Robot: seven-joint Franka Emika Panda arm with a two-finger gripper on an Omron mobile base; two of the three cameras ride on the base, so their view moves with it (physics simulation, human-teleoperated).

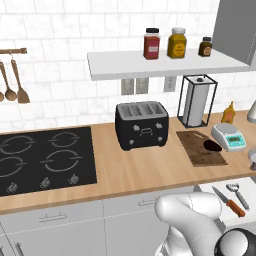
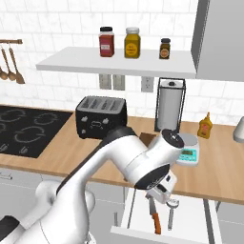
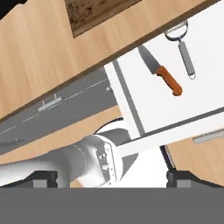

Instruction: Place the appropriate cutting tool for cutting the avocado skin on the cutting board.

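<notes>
Cutting board (image 3: 98, 13) ahead of gripper cut by hand view's top edge. Right base view: arm hides board, knife (image 2: 154, 215) blade tip.

The wooden counter (image 1: 130, 167) runs across the middle of the left base view, carrying the black toaster (image 1: 141, 124) at centre, the cutting board (image 1: 200, 148) to its right with the avocado (image 1: 213, 146) on it, then the kitchen scale (image 1: 228, 136). At lower right, the open white drawer (image 1: 222, 210) holds the knife (image 1: 229, 201) beside the silver utensil (image 1: 238, 194).
</notes>
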